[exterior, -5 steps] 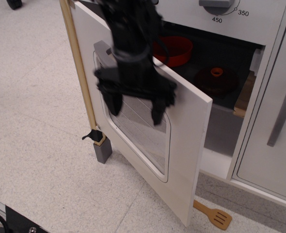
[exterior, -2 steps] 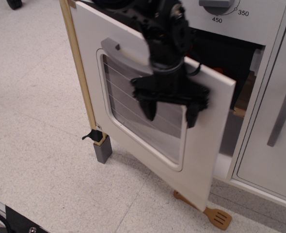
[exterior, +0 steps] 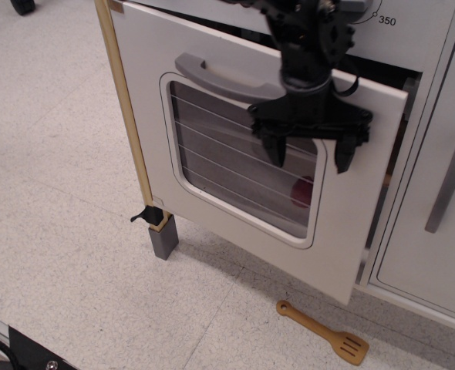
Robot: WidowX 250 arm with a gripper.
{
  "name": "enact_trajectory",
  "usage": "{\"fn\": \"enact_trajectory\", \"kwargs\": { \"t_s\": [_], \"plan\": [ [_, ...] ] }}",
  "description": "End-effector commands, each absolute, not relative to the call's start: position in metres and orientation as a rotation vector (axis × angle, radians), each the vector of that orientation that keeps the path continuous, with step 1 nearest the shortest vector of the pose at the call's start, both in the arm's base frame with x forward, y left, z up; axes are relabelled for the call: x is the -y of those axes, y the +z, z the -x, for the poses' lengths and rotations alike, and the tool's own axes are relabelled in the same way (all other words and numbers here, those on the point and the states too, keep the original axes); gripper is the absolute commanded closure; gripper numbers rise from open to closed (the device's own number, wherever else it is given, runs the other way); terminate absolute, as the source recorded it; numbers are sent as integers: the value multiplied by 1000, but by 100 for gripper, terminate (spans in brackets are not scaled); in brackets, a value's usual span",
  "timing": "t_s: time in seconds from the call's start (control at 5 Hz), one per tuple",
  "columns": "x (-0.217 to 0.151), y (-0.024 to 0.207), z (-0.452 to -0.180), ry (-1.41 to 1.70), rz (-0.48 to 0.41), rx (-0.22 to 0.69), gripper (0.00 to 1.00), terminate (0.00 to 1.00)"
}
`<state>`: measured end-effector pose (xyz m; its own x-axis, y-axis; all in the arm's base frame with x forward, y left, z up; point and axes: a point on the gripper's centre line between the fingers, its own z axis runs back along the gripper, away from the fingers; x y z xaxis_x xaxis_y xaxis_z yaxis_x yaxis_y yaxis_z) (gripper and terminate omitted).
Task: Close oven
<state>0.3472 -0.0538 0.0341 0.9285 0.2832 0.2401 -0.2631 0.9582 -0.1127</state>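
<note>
The oven [exterior: 235, 46] is filling the upper middle and right of the view, a white toy kitchen unit standing on a pale speckled floor [exterior: 50, 154]. Its big white door [exterior: 343, 231] is hanging almost shut, hinged along a light wooden post [exterior: 127, 116] on the left, with only a narrow dark gap showing along its top and right edges. The rounded window [exterior: 227, 177] in the door is showing thin wires running across it, and something red is glimmering behind the glass near its lower right corner. The curved grey handle [exterior: 212, 77] is sitting just above the window.

The black gripper [exterior: 314, 158] is hanging in front of the door's upper right part, fingers pointing down and spread apart, holding nothing. One finger is lying over the window's right edge and the other over the white frame beside it; whether they are touching the door cannot be told.

To the right, a narrower white door [exterior: 428, 254] with a straight grey bar handle [exterior: 449, 181] is standing closed. A grey foot [exterior: 163, 239] is propping the post's base. A small wooden spatula [exterior: 324, 332] is lying on the floor below the oven door's lower right corner.
</note>
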Motion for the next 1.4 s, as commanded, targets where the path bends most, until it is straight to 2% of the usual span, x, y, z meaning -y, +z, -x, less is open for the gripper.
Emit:
{"fn": "enact_trajectory", "kwargs": {
  "t_s": [0.0, 0.2, 0.4, 0.8, 1.2],
  "plan": [
    [51, 55, -382, 299, 88, 381, 0, 0],
    [51, 49, -386, 315, 87, 405, 0, 0],
    [49, 52, -386, 308, 100, 417, 0, 0],
    [41, 61, -358, 222, 141, 453, 0, 0],
    [41, 61, -358, 222, 141, 453, 0, 0]
  ]
}}
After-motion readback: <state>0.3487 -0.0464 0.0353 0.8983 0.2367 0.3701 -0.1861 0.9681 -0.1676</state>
